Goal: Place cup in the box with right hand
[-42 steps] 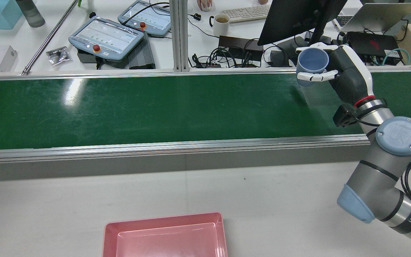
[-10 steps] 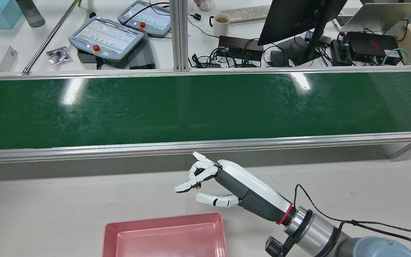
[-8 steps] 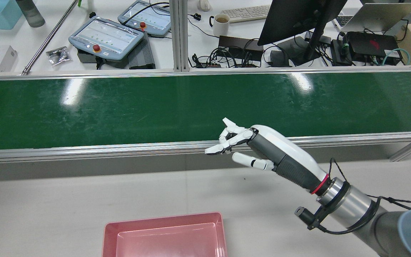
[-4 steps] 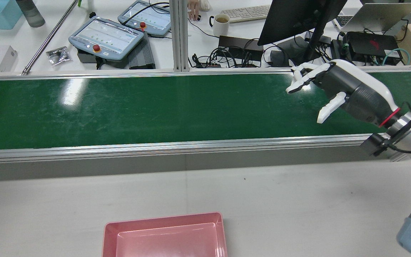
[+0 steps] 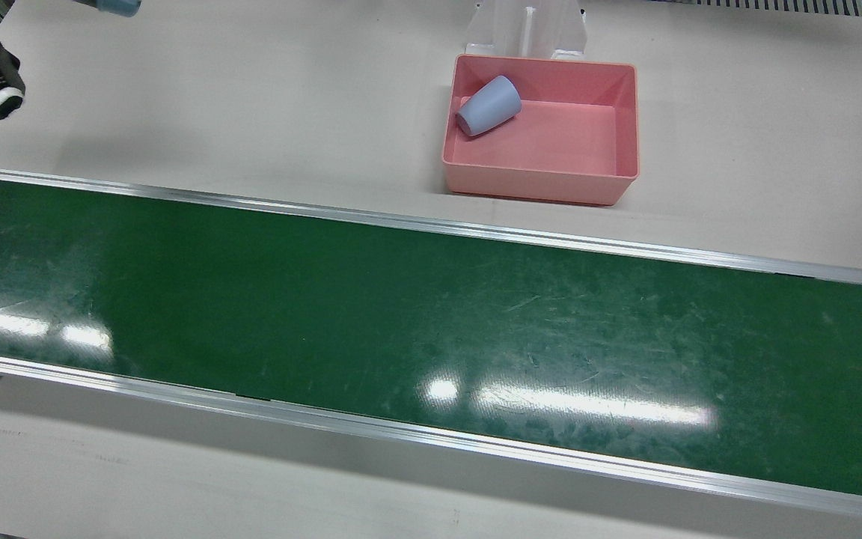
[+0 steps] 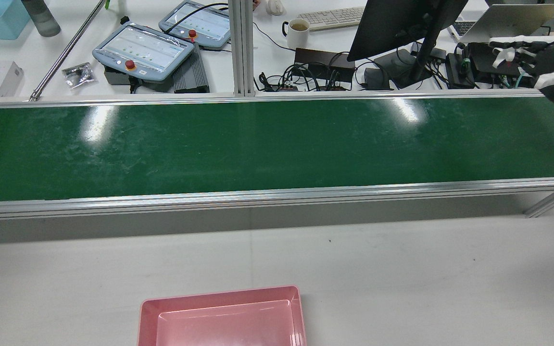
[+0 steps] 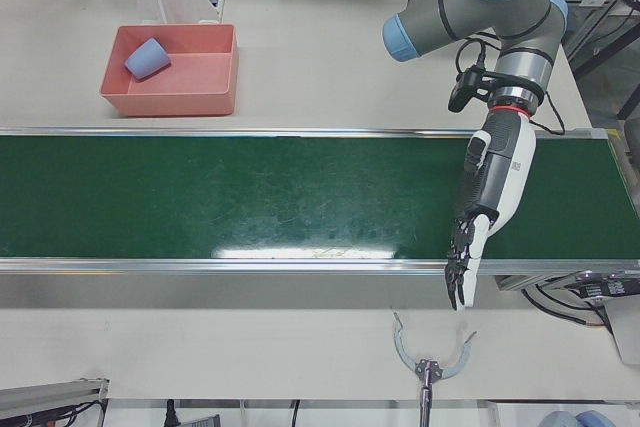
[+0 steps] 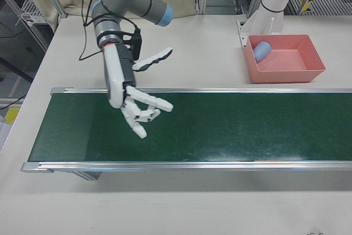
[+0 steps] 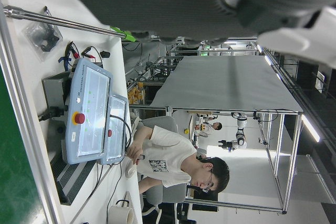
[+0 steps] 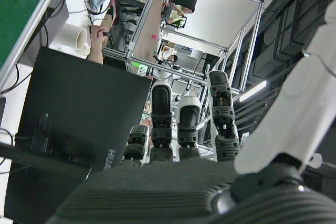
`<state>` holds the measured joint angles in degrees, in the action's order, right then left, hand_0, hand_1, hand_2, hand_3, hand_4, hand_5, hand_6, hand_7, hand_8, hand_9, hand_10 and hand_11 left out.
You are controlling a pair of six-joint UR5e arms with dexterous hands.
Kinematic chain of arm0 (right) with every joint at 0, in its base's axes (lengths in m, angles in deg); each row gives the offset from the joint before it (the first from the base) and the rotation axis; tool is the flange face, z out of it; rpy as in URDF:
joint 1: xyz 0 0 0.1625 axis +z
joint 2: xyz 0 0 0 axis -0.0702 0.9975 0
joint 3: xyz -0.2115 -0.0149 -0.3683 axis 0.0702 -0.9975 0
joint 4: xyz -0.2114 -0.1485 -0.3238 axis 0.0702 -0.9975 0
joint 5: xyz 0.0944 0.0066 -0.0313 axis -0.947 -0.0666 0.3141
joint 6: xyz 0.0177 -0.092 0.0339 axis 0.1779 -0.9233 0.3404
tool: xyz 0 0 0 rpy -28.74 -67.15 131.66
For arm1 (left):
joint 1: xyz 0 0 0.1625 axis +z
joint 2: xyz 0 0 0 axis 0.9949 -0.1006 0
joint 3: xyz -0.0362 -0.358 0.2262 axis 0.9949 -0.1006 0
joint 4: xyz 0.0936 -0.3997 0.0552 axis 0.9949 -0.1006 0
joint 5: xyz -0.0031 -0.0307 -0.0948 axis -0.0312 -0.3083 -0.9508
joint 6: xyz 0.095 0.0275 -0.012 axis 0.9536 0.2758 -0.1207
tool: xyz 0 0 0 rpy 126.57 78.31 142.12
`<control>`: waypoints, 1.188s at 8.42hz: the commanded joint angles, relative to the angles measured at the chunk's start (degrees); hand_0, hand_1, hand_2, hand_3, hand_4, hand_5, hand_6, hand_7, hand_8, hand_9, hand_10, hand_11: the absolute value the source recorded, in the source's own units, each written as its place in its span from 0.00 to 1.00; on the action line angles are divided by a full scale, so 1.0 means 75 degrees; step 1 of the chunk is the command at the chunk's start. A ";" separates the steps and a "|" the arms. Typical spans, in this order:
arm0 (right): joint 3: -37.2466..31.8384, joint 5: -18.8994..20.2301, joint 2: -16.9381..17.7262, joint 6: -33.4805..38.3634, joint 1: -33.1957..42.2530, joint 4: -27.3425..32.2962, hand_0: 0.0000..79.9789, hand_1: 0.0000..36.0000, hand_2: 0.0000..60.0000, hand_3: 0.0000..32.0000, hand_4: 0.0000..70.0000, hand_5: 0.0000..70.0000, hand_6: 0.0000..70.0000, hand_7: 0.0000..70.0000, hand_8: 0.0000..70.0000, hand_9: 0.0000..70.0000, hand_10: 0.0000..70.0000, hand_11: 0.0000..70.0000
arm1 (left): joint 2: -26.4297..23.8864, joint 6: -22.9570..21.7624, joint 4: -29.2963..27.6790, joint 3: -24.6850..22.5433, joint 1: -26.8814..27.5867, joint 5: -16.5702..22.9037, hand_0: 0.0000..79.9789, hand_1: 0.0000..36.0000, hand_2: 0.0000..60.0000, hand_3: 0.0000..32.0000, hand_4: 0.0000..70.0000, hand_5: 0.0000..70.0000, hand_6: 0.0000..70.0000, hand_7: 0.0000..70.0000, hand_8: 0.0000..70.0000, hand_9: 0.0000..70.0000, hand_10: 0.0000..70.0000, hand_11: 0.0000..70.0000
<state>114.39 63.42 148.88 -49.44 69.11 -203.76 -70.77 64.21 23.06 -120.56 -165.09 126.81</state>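
Overhead, the right hand (image 8: 140,111) hangs spread and empty above the belt (image 8: 231,125); the cup (image 8: 260,51) lies in the box (image 8: 308,72).

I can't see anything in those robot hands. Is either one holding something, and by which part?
Nothing is held. The right hand and left hand hang open over the belt; the cup lies on its side in the box.

Both hands (image 8: 140,111) (image 7: 487,192) empty, fingers spread

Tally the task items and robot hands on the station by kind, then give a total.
Blue cup: 1
Pink box: 1
Robot hands: 2, the left hand and the right hand, both open and empty
Total: 4
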 commanded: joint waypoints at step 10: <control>-0.2204 0.0743 0.0358 0.0564 0.2612 0.0934 0.60 0.60 0.61 0.00 0.38 0.08 0.37 1.00 0.33 0.66 0.03 0.05 | 0.0000 0.0000 0.0000 -0.0012 0.0001 0.0000 0.00 0.00 0.00 0.00 0.00 0.00 0.00 0.00 0.00 0.00 0.00 0.00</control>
<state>97.13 69.07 151.05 -45.50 88.29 -194.18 -70.77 64.21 23.06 -120.64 -165.12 126.81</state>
